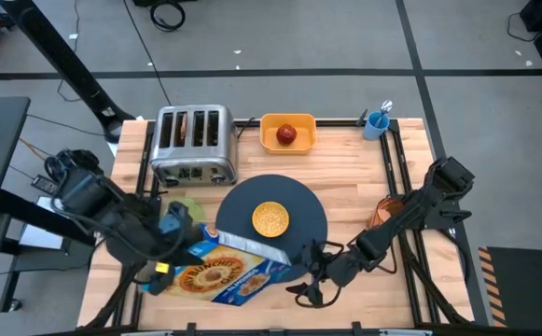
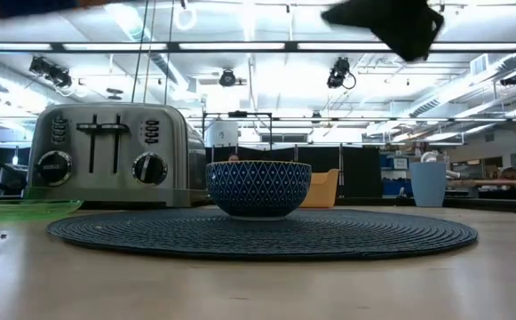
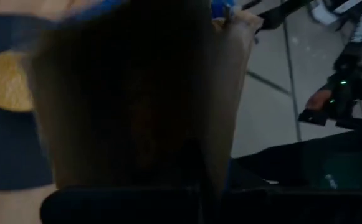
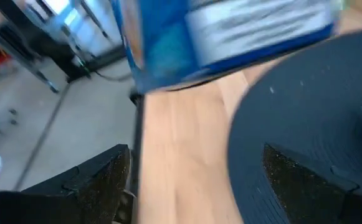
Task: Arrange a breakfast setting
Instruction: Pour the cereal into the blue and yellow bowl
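Wooden table (image 1: 345, 177): left gripper (image 1: 173, 229) clamps a blue cereal box (image 1: 233, 266), label unreadable; right gripper (image 1: 312, 280) gapes empty.

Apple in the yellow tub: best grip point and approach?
Come straight down on the apple and close across its round sides at the widest part. It sits inside the yellow tub, whose walls likely block a sideways approach; the top is exposed.
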Tool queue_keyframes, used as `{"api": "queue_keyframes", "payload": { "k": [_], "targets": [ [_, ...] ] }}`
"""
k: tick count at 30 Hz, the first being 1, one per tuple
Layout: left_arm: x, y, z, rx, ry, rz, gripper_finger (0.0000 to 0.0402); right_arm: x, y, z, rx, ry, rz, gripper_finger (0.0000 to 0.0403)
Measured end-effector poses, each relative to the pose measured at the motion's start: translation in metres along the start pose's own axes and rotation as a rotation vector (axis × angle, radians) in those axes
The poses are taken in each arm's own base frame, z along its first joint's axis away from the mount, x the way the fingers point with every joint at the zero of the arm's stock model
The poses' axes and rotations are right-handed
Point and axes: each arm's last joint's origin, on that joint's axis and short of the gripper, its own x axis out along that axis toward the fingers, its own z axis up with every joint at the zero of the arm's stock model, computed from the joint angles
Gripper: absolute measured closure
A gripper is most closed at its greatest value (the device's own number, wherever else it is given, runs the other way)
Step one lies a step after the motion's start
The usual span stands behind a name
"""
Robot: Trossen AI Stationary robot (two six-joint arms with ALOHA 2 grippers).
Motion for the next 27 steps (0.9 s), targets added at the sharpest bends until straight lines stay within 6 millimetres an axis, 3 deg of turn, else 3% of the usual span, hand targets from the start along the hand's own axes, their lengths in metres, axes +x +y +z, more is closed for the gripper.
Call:
{"api": "queue_keyframes", "payload": {
  "k": [10,27],
  "targets": [
    [-0.032,-0.004,0.019,0.03,-0.161,-0.035,0.0401,-0.01,0.008,0.029,0.045,-0.217,0.046,0.0037],
    [-0.054,-0.008,0.029,0.046,-0.226,-0.142,0.0401,-0.017,0.016,0.057,0.09,-0.463,0.17,0.0037]
  ]
}}
